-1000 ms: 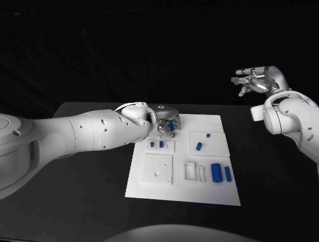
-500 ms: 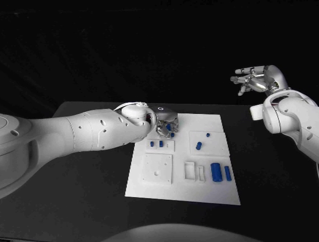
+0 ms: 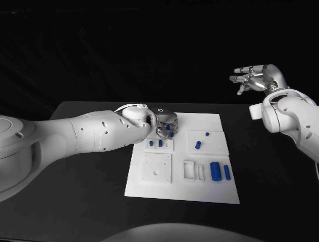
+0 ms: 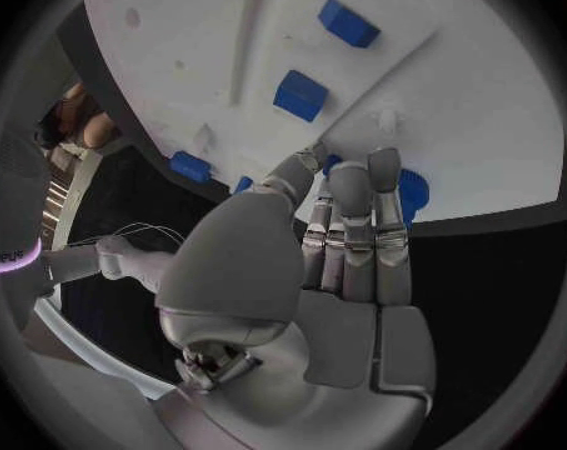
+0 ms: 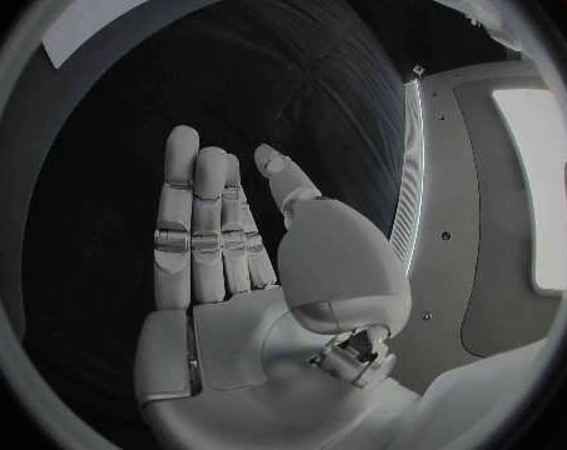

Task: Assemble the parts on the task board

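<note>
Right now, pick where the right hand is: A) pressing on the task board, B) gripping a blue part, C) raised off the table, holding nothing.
C: the right hand is up above the table's far right, away from the task board, fingers apart and empty.

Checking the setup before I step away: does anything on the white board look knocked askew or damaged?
Nothing stands out. The small blue parts lie or stand tidily on the white task board, which looks undamaged; the left hand holds a blue piece over its far end.

Part of a word shows on the robot's light-ringed part at the left wrist view's left edge; nothing else shows legible markings.
</note>
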`<state>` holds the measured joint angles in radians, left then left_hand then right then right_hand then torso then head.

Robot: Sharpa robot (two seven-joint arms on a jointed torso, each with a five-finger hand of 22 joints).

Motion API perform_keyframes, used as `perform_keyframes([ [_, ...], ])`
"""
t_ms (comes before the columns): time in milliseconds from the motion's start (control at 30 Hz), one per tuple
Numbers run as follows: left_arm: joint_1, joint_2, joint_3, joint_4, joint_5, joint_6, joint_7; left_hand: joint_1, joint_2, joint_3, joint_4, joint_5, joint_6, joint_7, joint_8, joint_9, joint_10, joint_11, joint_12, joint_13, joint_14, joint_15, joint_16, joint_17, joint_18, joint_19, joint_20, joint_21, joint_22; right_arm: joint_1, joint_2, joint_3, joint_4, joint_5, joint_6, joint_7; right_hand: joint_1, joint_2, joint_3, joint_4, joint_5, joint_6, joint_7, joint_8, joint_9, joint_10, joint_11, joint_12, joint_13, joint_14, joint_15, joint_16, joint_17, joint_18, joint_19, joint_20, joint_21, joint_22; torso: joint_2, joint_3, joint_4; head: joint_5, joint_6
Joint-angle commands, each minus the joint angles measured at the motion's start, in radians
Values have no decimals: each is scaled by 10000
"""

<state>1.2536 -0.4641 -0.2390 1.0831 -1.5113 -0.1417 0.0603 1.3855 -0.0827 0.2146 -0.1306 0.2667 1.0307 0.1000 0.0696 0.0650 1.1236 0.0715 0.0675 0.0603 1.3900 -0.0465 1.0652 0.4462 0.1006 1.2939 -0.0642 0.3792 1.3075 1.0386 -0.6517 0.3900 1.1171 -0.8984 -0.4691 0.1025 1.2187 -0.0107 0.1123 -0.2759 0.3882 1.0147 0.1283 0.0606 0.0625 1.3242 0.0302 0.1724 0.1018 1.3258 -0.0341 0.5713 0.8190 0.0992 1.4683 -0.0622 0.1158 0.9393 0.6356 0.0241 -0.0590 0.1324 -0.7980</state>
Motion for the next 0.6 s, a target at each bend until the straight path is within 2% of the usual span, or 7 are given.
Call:
perform_keyframes([
  [33,-35,56,6,-65,-74,-56,-35,-26,44,9,101,-67,-35,-28,-63,-14,-21,-51,-44,-15,27,22,41,-10,117,-4,78,29,170,-1,11,2,31,-9,119,65,-51,-29,51,12,49,51,-6,16,3,81,-7,-32,-12,-44,-8,-51,10,177,129,57,56,12,-10,6,1,-8,-12],
  [200,-84,98,6,-169,-73,-56,-62,3,20,82,316,-82,-10,-32,-66,-16,19,-60,-44,-14,19,0,79,0,81,3,43,50,179,-1,9,2,57,-9,129,62,-66,-22,69,23,48,63,-8,16,4,82,-11,-29,-14,-42,-8,-50,11,176,128,57,54,15,-10,11,9,-41,-39],
  [333,-107,130,6,-252,-73,-41,-57,58,123,215,416,-84,133,0,-57,-13,232,-90,-38,-15,37,-5,112,9,83,14,37,86,189,-1,5,2,67,-9,134,62,-66,-22,69,23,48,63,-8,16,4,82,-11,-29,-14,-42,-8,-50,11,176,128,57,54,15,-2,-1,8,-39,-51],
  [600,-139,170,7,-313,25,-68,96,80,309,330,576,-121,576,-21,-39,-1,696,-176,-24,-11,74,-4,147,17,85,23,33,162,197,-1,9,2,67,-9,143,64,-86,-6,87,36,46,85,-12,16,4,89,-14,-23,-13,-43,-10,-51,11,175,128,57,53,16,-4,0,12,-30,-80],
])
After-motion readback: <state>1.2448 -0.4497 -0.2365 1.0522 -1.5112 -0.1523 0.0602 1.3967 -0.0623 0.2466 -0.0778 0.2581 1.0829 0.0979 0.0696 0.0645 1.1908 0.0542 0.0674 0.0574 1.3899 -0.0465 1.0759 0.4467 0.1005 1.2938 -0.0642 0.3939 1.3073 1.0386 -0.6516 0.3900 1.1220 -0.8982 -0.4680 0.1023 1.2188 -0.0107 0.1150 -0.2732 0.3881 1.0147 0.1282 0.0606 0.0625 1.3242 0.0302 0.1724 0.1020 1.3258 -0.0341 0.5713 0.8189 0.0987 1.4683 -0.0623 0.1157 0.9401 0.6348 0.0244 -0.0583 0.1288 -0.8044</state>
